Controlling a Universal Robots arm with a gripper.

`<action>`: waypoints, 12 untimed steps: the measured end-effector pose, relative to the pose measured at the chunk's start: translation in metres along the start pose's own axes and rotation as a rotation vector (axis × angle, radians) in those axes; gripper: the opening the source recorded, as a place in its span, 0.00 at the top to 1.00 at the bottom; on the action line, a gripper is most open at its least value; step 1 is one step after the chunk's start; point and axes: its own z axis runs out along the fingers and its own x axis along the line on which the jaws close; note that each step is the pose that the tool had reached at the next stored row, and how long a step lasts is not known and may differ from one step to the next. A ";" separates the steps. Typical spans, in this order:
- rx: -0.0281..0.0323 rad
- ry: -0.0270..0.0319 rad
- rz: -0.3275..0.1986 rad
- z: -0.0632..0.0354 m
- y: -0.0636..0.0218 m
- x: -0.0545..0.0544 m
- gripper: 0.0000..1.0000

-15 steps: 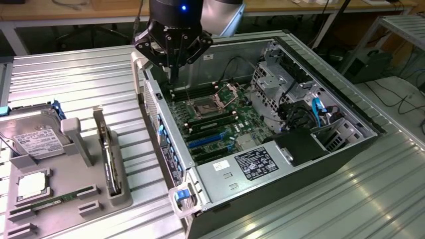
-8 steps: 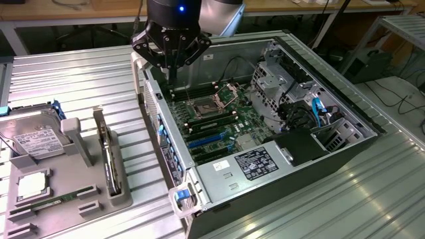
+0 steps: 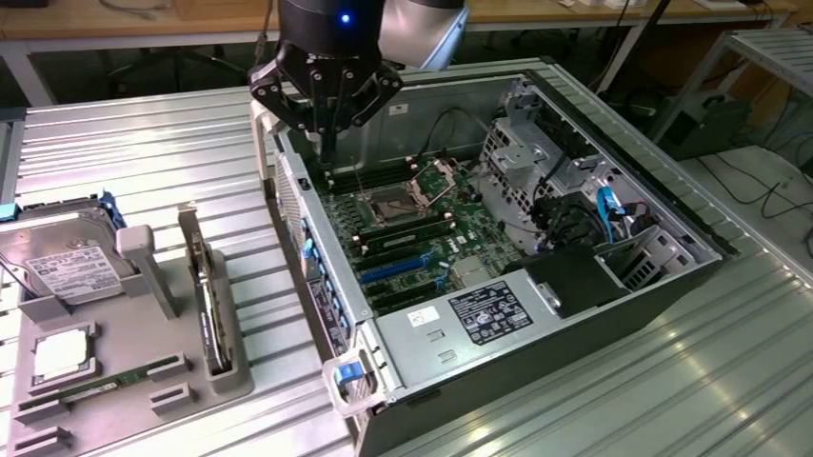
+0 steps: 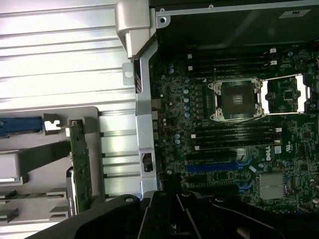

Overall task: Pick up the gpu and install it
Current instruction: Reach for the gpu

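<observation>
Exterior view: the black, angular gripper (image 3: 327, 133) hangs closed and empty over the open steel case (image 3: 559, 381). The case lies on a ribbed metal table (image 3: 152, 162), with workbenches (image 3: 572, 14) behind. The gpu (image 3: 209, 305) stands edge-on in a grey rack (image 3: 228, 376), well apart from the gripper.

Wrist view: the thin green gpu (image 4: 79, 169) sits beside the case wall.

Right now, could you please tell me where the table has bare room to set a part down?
Bare table lies between the parts holder, the computer case and the far edge; more lies at the exterior view's right of it. Crowded: the holder, with hard drive and gpu.
</observation>
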 end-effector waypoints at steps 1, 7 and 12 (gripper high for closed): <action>0.0000 0.0003 0.000 0.0000 -0.0003 0.000 0.89; 0.0001 0.0018 0.000 0.0000 -0.0018 0.002 0.89; 0.0001 0.0026 0.000 0.0000 -0.0040 0.006 0.89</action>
